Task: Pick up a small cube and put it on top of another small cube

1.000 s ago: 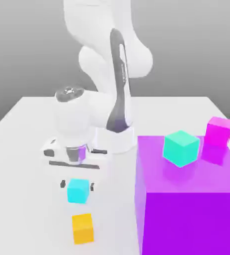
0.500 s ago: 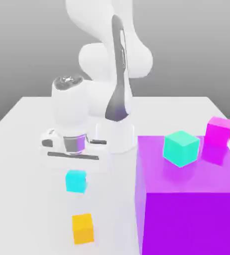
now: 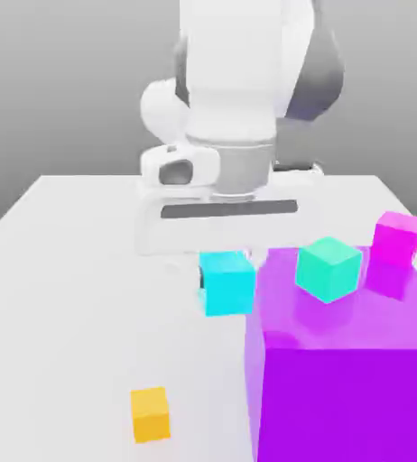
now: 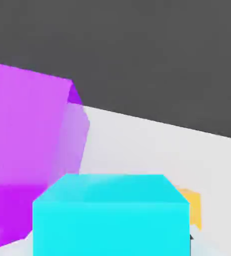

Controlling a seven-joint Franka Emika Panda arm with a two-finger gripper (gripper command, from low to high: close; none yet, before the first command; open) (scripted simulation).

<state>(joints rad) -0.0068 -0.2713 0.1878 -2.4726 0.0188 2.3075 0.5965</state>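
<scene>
The small sky-cyan cube point(image 3: 228, 287) hangs in the air above the white table, just to the exterior view's left of the big purple block point(image 3: 338, 379). My gripper point(image 3: 227, 271) is shut on this cube from above, under the white hand point(image 3: 219, 194). In the hand view the cyan cube point(image 4: 110, 215) sits close up, with the purple block point(image 4: 27, 140) beside it. A small orange-yellow cube point(image 3: 150, 413) rests on the table near the front, below and to the exterior view's left of the held cube. A corner of this orange cube point(image 4: 193, 206) peeks out behind the cyan one.
A turquoise-mint cube point(image 3: 328, 268) and a magenta cube point(image 3: 398, 236) stand on top of the purple block. The arm's white base point(image 3: 171, 108) rises at the back of the table point(image 3: 59, 298).
The fingers closed on the cyan cube, then lifted it off the table. It has travelled up and toward the exterior view's right, close to the purple block. The orange cube stayed put.
</scene>
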